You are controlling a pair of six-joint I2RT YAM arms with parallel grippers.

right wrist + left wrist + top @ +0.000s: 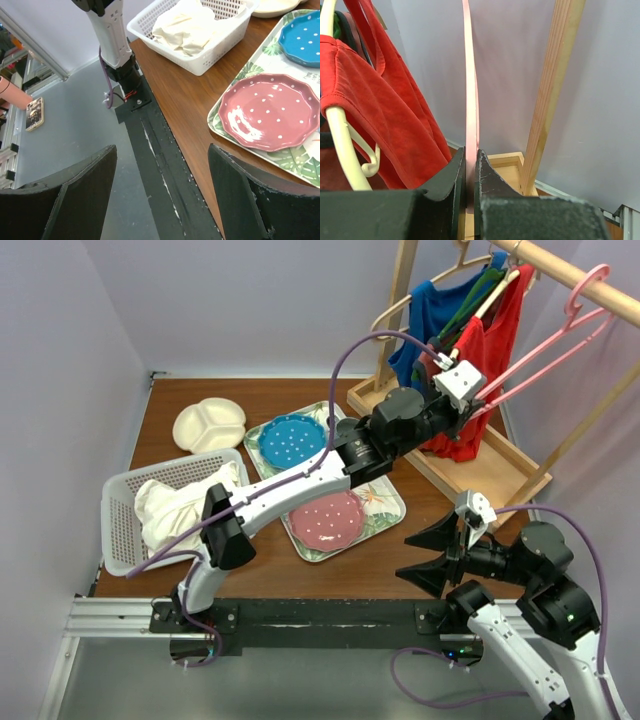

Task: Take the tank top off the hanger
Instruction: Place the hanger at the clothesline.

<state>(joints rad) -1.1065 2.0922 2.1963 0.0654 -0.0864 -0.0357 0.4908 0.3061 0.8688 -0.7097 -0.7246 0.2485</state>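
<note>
Hanger-hold step, as judged: pink hanger [470,75] is pinched by left gripper [471,165], right gripper [403,557] is held spread at the table's near edge; red tank top [395,115] likely to be gripped and pulled off next.

Left claw [471,169] pinched on pink hanger [470,90] (blurred, perhaps its bar), red tank top [385,115] over cream hanger [342,145]

L end effector [472,156] clamped; R [162,150] wide

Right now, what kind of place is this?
Probably a robot practice booth: robot arms bolted to a metal rail, plain walls close around a small table, and a little clothes rack beside plates.
</note>
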